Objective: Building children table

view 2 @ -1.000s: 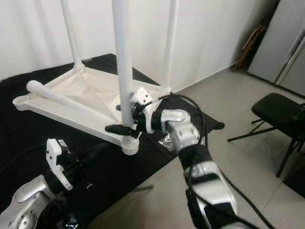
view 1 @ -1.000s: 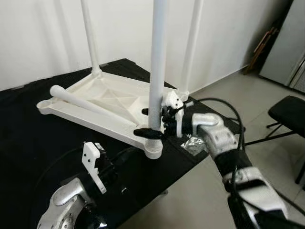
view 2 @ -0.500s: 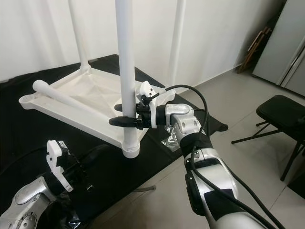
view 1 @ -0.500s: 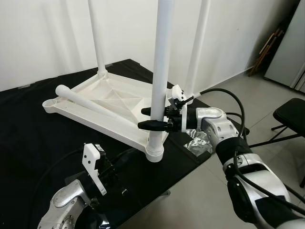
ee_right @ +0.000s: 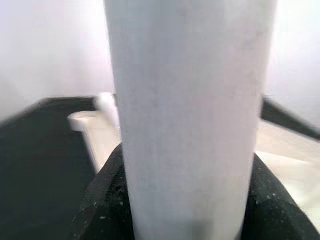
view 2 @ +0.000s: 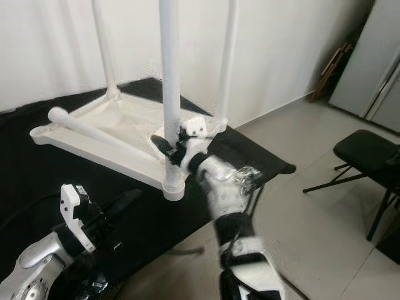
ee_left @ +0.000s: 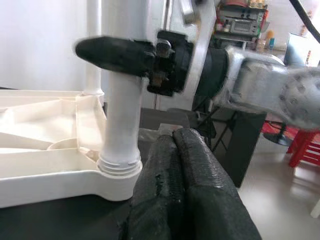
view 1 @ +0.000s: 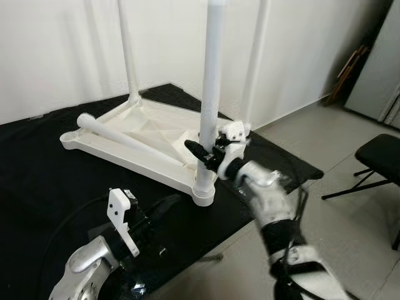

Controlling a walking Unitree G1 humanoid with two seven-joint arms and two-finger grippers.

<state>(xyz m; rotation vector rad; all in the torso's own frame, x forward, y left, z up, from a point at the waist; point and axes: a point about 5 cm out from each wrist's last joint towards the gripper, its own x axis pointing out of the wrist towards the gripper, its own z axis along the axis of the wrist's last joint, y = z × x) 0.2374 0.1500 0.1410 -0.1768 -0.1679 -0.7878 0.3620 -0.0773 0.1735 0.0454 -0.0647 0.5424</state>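
Standing in the near corner socket of the upturned white plastic tabletop [view 1: 144, 134] on the black cloth, the white tubular leg [view 1: 210, 94] is clamped low by the right gripper [view 1: 206, 155]. Left gripper [ee_left: 182, 165], fingers together, idles nearby. Risk: a skewed push could cock the leg or slide the tabletop.

table [view 1: 134, 128]: white plastic, smooth, slight sheen. legs [view 1: 211, 75] same plastic. cloth [view 1: 37, 181] black, matt fabric. left gripper [ee_left: 185, 180] fingers rough, grainy black. floor [view 1: 350, 212] glossy tile.
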